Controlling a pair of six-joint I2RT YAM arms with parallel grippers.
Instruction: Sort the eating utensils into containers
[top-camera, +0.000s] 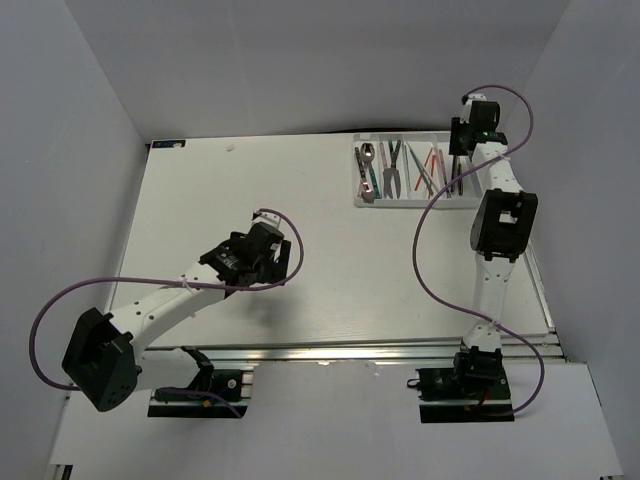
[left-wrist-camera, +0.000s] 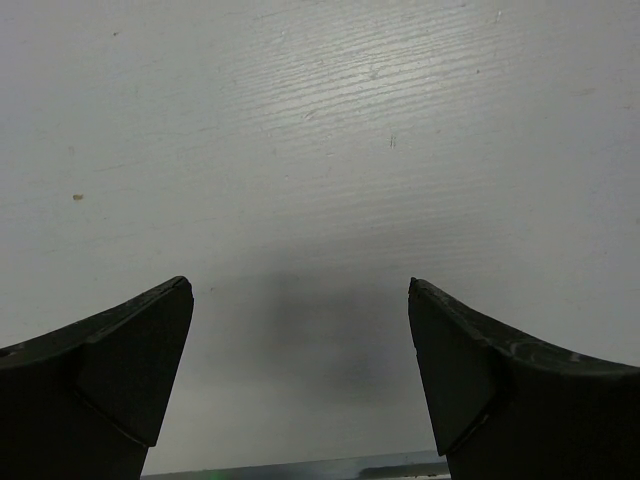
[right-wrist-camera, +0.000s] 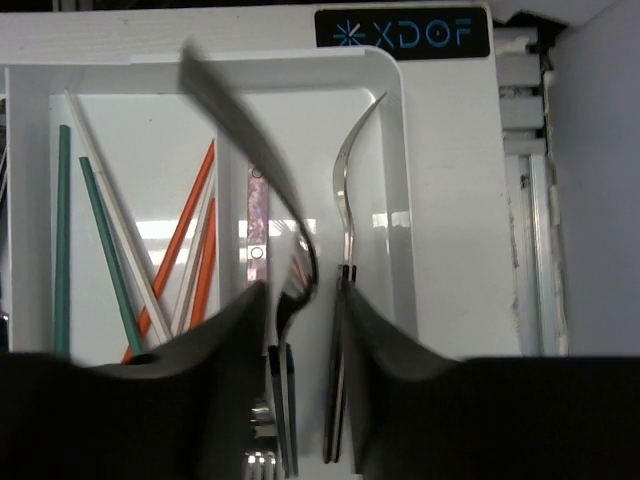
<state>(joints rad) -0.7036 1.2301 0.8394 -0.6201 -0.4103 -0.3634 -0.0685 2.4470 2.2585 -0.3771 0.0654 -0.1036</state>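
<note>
The sorting looks close to finished. In the top view every one of the eating utensils (top-camera: 410, 170) I can make out lies inside the white tray (top-camera: 400, 204) at the far right of the table (top-camera: 250, 180), and none shows on the bare tabletop outside it.

The right wrist view shows the right end of the tray (right-wrist-camera: 398, 120). Teal chopsticks (right-wrist-camera: 105, 240), pale chopsticks (right-wrist-camera: 110, 190) and orange chopsticks (right-wrist-camera: 180, 240) lie crossed together in one compartment, and a pink handle (right-wrist-camera: 257, 215) lies beside them. A silver fork (right-wrist-camera: 345, 190) lies along the rightmost wall.

The right gripper (right-wrist-camera: 306, 295) hangs low over that end (top-camera: 458, 170), its jaws a narrow way apart. A blurred utensil (right-wrist-camera: 240, 110) slants up from the gap between them. The jaws are opening and the things in the tray behind it look sharp, so the smear tells me it is already loose and falling. This piece seems to be the last to settle.

The left gripper (top-camera: 278, 262) hovers over bare table (left-wrist-camera: 320, 150) well apart from the tray. Its jaws (left-wrist-camera: 300, 290) are spread wide with nothing between them. It has no job in reach.

What is left, as I judge it, is to let that one piece drop flat into its slot and draw the right arm clear.
</note>
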